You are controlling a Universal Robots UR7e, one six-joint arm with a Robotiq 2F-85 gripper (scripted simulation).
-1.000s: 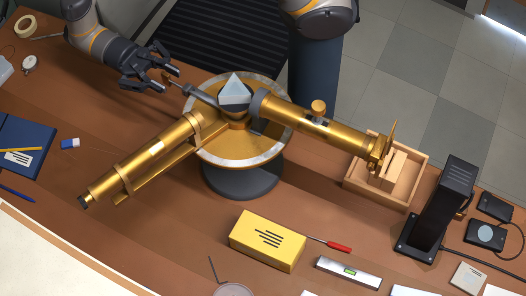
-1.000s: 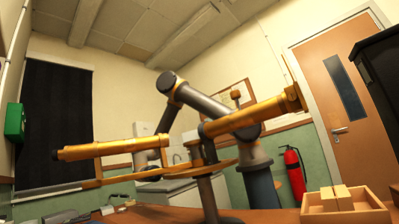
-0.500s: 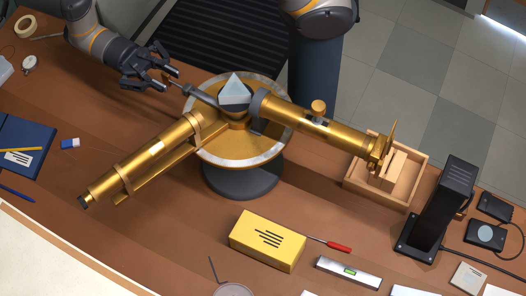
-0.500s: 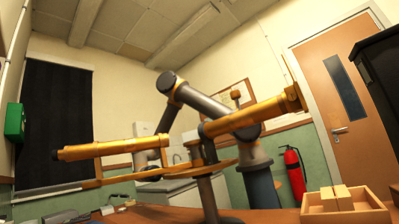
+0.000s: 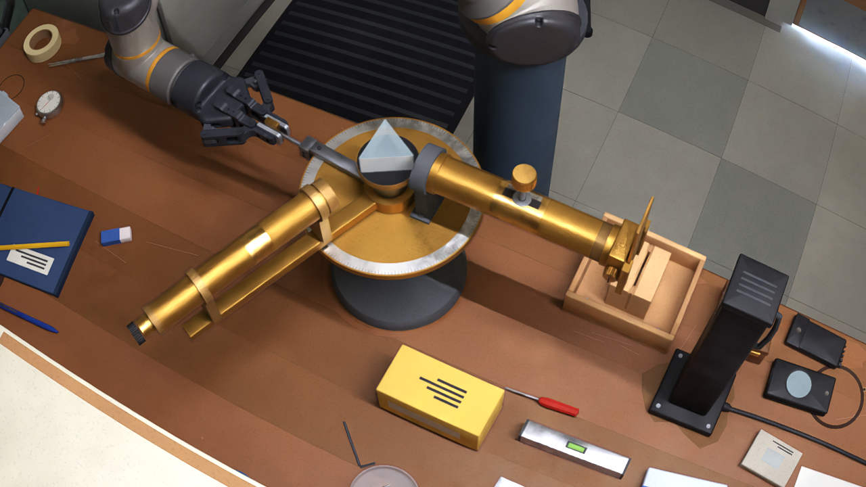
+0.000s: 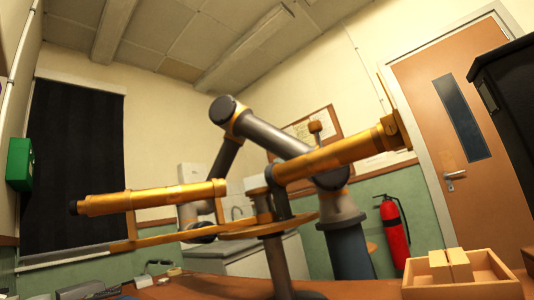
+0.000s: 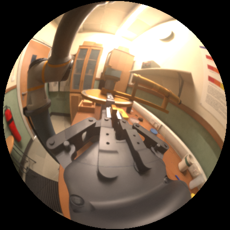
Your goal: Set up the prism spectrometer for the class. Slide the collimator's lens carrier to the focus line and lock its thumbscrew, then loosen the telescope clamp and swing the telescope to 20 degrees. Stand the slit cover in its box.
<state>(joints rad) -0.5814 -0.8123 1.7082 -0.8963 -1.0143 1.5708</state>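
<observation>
The telescope clamp's small brass knob (image 5: 275, 125) sits at the end of a grey arm (image 5: 324, 155) that juts out from the round graduated table (image 5: 390, 197) toward the back left. The brass telescope (image 5: 233, 257) points to the front left. The collimator (image 5: 515, 206) runs to the right, with a brass thumbscrew (image 5: 524, 177) on top. The thin brass slit cover (image 5: 645, 221) stands at the collimator's end, above the wooden box (image 5: 636, 281). A glass prism (image 5: 386, 151) stands at the table's centre. My gripper (image 5: 272, 127) is at the clamp arm's outer end, closed on the clamp knob (image 7: 114, 108).
The arm's dark pedestal (image 5: 518, 115) stands behind the spectrometer. A black lamp housing (image 5: 723, 345) is right of the box. A yellow box (image 5: 440, 397), a red screwdriver (image 5: 545, 401) and a level (image 5: 572, 448) lie in front. A blue notebook (image 5: 36, 239) and an eraser (image 5: 115, 235) lie left.
</observation>
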